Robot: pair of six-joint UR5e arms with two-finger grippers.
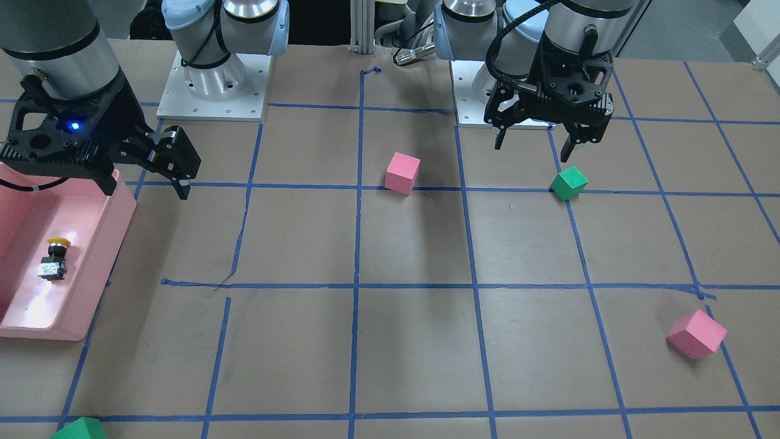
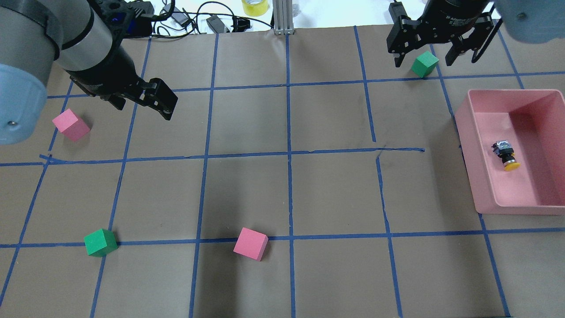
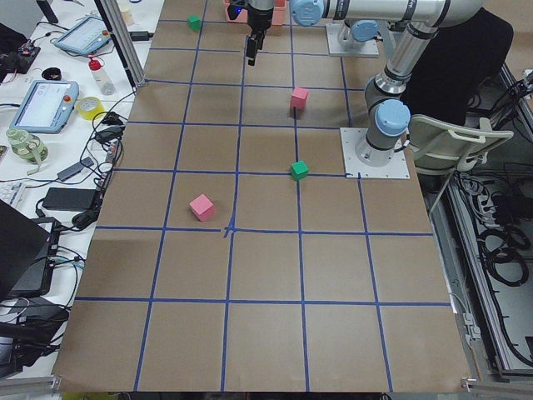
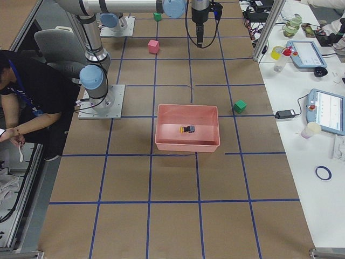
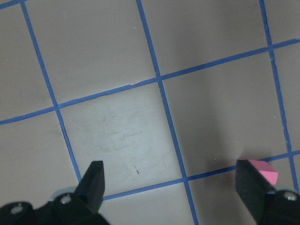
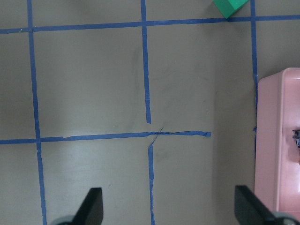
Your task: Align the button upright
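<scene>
Currently we see pink bin [image 2: 472, 163] walls ringing the button [image 2: 506, 155], right of overhead frame | button lies sideways, yellow cap [image 2: 512, 166] toward bottom edge | left gripper [image 5: 171, 180], right gripper [image 6: 168, 201]: spread wide, empty.

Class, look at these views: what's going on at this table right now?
Nothing is being handled yet. The button lies on its side in the pink tray, not upright. Both the left gripper and the right gripper hang open and empty above the table, neither touching the button.
</scene>
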